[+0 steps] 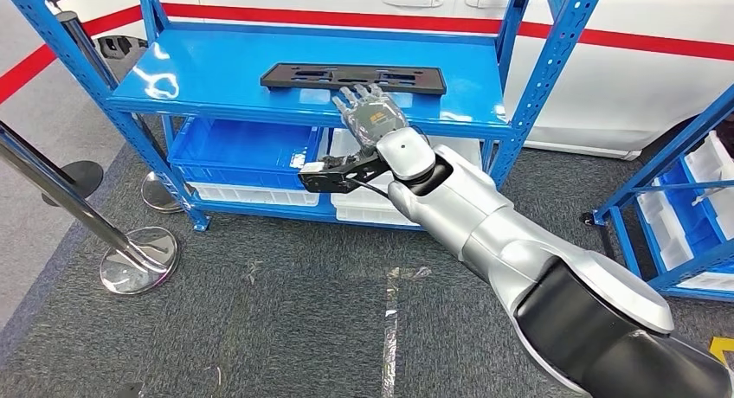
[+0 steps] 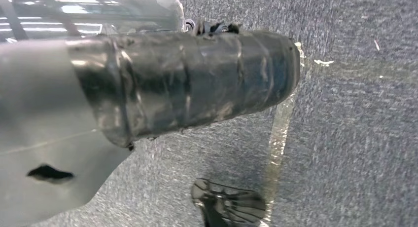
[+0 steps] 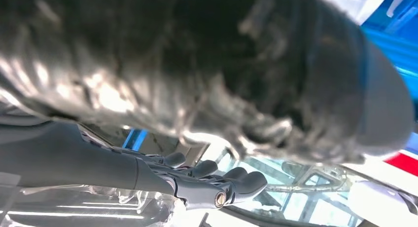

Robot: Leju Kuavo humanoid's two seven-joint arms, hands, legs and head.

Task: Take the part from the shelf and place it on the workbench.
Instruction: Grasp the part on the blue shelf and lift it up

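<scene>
A flat black part lies on the blue shelf's top deck as the right hand, fingers spread and holding nothing, reaches just short of its near edge. The right wrist view catches the dark fingers close up.

Black part on the glossy blue shelf; below the shelf, blue and seemingly white bins (grey speckled carpet).

Bare shelf top around the part, uprights flanking.
</scene>
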